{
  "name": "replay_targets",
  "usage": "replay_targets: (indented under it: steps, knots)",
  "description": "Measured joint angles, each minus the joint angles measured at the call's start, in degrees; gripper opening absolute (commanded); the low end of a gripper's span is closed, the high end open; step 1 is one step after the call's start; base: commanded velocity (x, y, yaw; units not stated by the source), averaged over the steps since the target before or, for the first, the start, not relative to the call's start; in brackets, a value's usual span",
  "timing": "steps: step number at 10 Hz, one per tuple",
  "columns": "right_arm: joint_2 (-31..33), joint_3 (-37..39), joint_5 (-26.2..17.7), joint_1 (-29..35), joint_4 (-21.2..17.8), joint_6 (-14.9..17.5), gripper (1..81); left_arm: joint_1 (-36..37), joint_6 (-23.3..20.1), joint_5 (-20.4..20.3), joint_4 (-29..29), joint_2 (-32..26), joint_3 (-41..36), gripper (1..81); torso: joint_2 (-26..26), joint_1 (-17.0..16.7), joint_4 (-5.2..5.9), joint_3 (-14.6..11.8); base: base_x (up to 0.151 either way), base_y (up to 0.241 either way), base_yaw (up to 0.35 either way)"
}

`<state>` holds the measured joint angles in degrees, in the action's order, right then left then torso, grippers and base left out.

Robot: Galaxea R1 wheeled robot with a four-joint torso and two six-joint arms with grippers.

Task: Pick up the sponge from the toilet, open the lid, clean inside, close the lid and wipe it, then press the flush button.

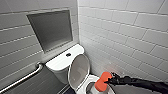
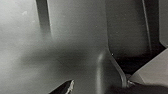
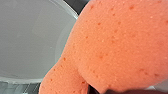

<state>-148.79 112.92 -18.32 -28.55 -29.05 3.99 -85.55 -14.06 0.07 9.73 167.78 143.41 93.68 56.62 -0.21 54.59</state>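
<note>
The white toilet [image 1: 61, 62] stands against the tiled back wall. Its oval lid [image 1: 78, 71] is raised and leans back toward the tank. The small dark flush button [image 1: 68, 54] sits in the middle of the tank top. My right gripper [image 1: 110, 80] comes in from the right and is shut on the orange-red sponge [image 1: 102, 81], which hangs over the bowl rim [image 1: 92, 79]. Up close, the sponge [image 3: 120, 45] is porous and sits in front of a white toilet surface [image 3: 27, 37]. One dark fingertip [image 2: 65, 87] of my left gripper appears before blurred grey surfaces, holding nothing.
A metal grab bar [image 1: 22, 78] runs along the left wall beside the tank. A grey recessed niche [image 1: 51, 28] sits in the wall above the tank. The white tiled wall [image 1: 125, 37] stands close on the right of the toilet.
</note>
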Motion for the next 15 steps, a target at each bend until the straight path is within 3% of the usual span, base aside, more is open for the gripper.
replay_targets:
  steps: [4,5,10,15]
  knots:
    - [-5.57,5.05,-1.73,2.17,0.11,-0.4,1.0,0.33,0.0,-0.12,0.16,0.37,0.02,81.1,-0.02,0.04,0.0,6.65,0.0,0.0,0.0]
    - [-5.71,5.88,-1.62,2.4,0.13,-0.41,1.0,0.28,0.0,-0.05,0.18,0.5,0.02,81.1,-0.04,0.06,0.0,7.19,0.0,0.0,0.0]
    - [-10.2,12.15,-1.13,4.68,0.15,-0.38,1.0,0.59,0.0,-0.26,0.18,0.5,0.02,81.1,0.11,0.17,0.0,7.71,0.0,0.0,0.0]
    - [-12.63,14.34,-1.19,4.99,0.2,-0.02,1.0,0.27,0.0,-0.12,0.49,0.5,0.02,81.1,6.49,4.13,0.0,7.84,0.0,0.0,0.0]
